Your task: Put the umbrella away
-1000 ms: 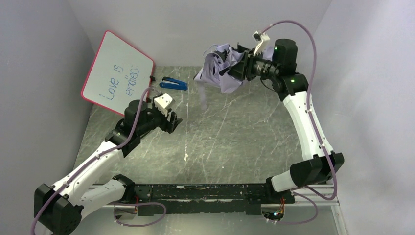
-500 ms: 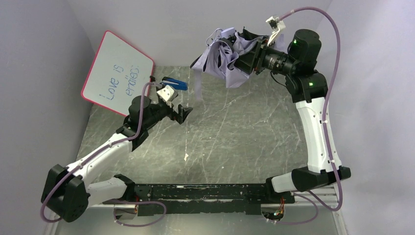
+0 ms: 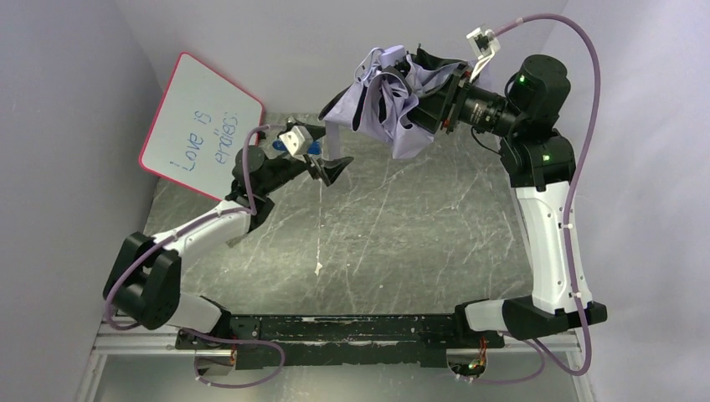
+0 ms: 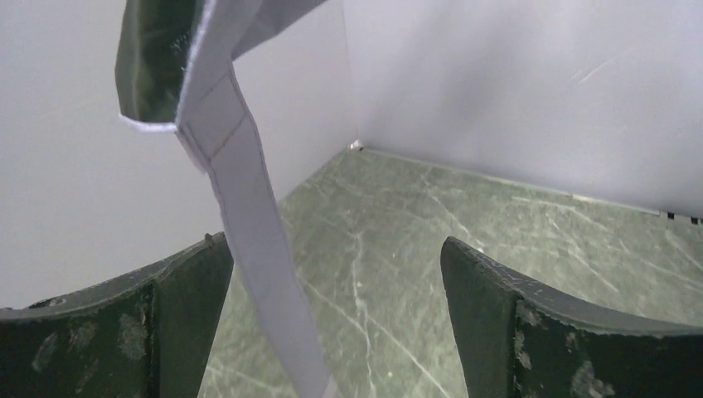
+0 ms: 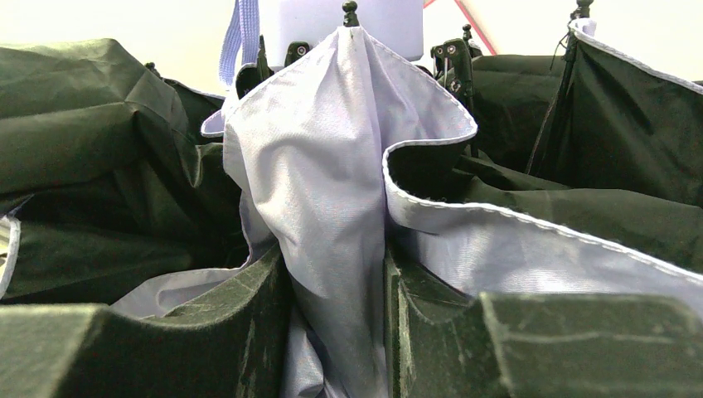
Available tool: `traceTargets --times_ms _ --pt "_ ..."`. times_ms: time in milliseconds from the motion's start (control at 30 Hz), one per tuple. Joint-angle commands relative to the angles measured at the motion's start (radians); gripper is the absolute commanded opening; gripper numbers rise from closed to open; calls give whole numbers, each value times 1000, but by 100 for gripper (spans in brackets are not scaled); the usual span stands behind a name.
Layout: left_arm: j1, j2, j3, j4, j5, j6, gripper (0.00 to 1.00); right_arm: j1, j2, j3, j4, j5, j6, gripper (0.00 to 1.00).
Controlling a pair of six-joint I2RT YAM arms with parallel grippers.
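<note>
Green marbled table (image 3: 402, 234); whiteboard (image 3: 201, 126) leaning back-left; white scrap (image 3: 318, 268) near centre.

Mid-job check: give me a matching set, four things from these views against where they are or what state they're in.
1. left pincer
2. right pincer
3. whiteboard
4. strap

A. propped at the back left
B. clamped on fabric of the umbrella
C. open, holding nothing
D. dangling below the canopy

Pairs: 1-C, 2-B, 3-A, 4-D.
</note>
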Motion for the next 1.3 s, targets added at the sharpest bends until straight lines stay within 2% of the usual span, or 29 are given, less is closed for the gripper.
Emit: traceTargets --times_ms 0,33,100,267,467,533,733,1000,1167,1267 --pt "7 80 57 213 64 -59 99 -8 -41 8 72 -46 33 0" --pt "8 91 63 213 58 -60 99 -8 -42 8 69 -49 33 0" --pt "11 106 75 215 74 -63 93 -7 -45 6 67 -52 35 0" --pt "12 99 56 236 160 -105 67 -7 -52 -2 68 -42 30 0" --pt "12 6 -16 164 244 -140 18 -8 -53 -2 42 1 -2 0" --pt "12 -35 -42 111 265 -154 7 -7 -50 -3 30 21 -13 0" --pt "5 -200 -138 -24 358 -218 5 -7 -50 -22 16 86 -34 0" --pt "-51 -417 -211 -372 375 -154 5 -8 -59 -68 26 164 -60 0" --pt "-65 -483 -224 -566 413 -81 5 -7 -66 -88 12 227 -115 0" --pt "-65 -495 -184 -747 409 53 5 -7 -78 -111 8 268 -162 0"
